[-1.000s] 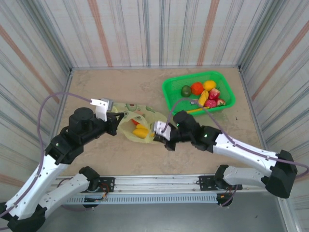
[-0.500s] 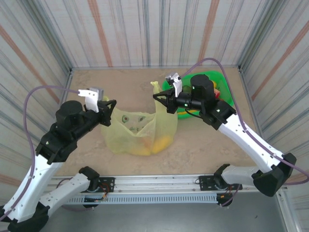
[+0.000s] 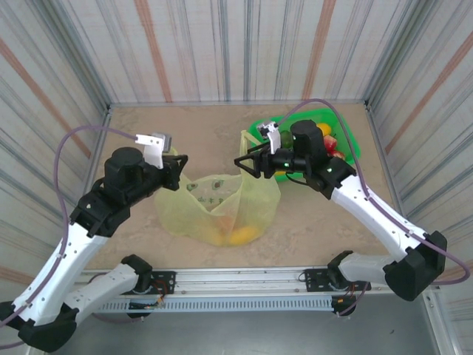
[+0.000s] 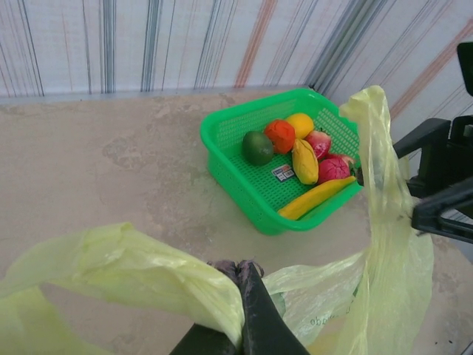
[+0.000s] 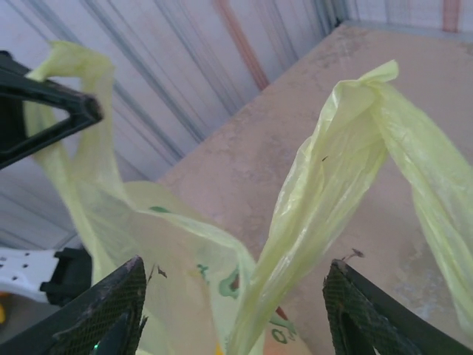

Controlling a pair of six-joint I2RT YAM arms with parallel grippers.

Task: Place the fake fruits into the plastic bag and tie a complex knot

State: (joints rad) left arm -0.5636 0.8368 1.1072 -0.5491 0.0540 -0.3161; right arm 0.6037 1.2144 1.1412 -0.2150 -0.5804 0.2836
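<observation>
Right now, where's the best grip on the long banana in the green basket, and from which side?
Take the long banana at mid-length, pinching across its narrow width, probably coming straight down. It lies flat along the green basket wall, with a red fruit crowding its other side, so a sideways approach looks blocked.

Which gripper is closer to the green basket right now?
Right. The right gripper hangs beside the green basket's left end, open, with a bag handle draped on it. The left gripper pinches the plastic bag on its far side from the basket.
</observation>
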